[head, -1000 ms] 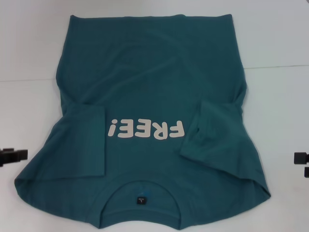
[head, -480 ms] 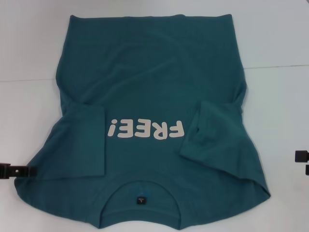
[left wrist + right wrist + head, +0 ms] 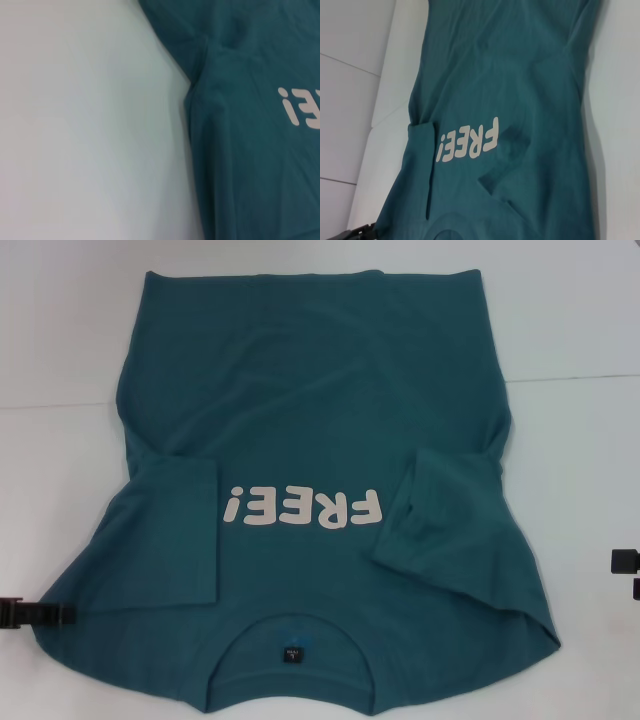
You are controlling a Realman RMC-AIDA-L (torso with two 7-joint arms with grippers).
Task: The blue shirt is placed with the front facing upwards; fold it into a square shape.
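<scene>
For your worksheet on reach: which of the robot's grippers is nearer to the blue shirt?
Left. The left gripper sits right at the blue shirt near its shoulder corner. The right gripper sits at the head view's edge, apart from the shirt across bare table.

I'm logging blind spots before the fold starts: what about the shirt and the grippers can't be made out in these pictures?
- Collar tag: print too small to read in the head view.
- Left gripper: only a dark tip at the head view's left edge, beside the shirt's shoulder.
- Right gripper: cut off by the right edge; neither wrist view shows its own fingers.
</scene>
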